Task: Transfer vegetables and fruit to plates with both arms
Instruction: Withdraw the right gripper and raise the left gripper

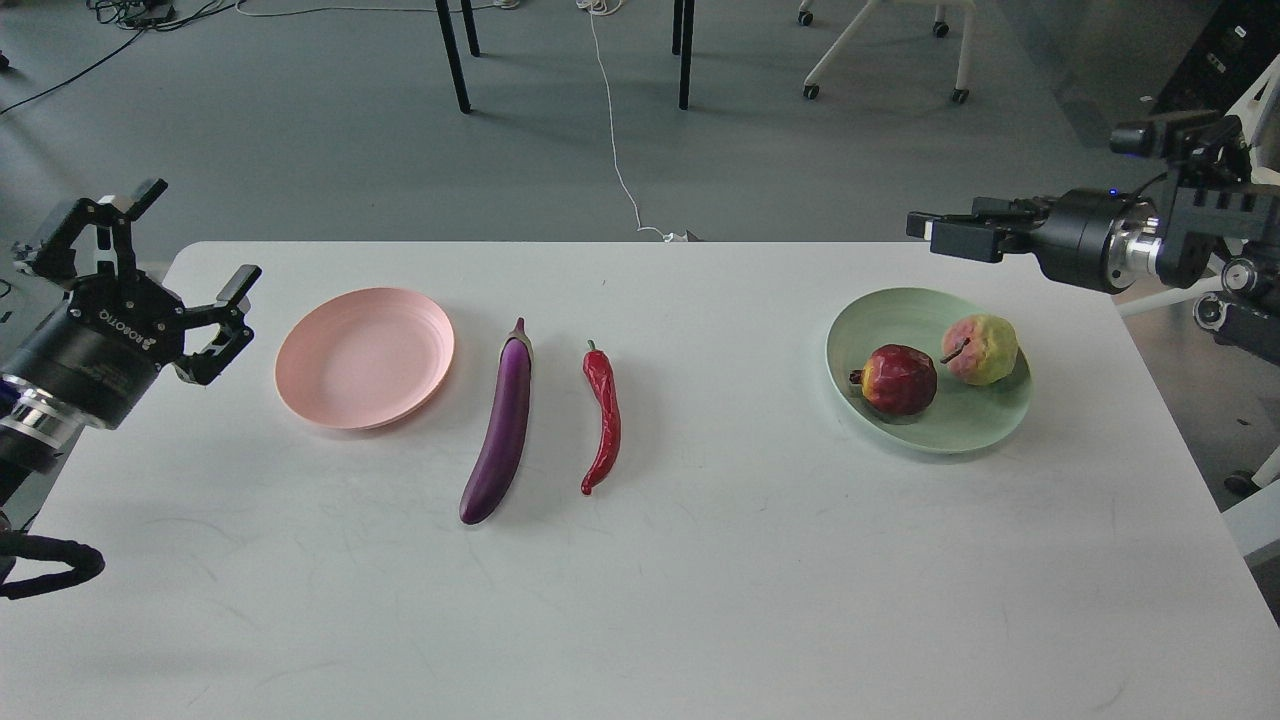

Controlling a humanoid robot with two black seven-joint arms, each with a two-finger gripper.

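Observation:
The purple eggplant (497, 428) and the red chili pepper (602, 415) lie side by side on the white table, right of the empty pink plate (364, 355). The red pomegranate (898, 379) and the yellow-green pink-blushed fruit (979, 348) sit together on the mint green plate (880, 325). My left gripper (165, 245) is open and empty, held above the table's left edge, left of the pink plate. My right gripper (945, 235) is empty and raised above the far right of the table, behind the green plate, with its fingers apart.
The white table (700, 580) ends near the green plate on the right. Table legs (452, 55), a white cable (615, 140) and a chair base (880, 45) stand on the grey floor beyond the far edge.

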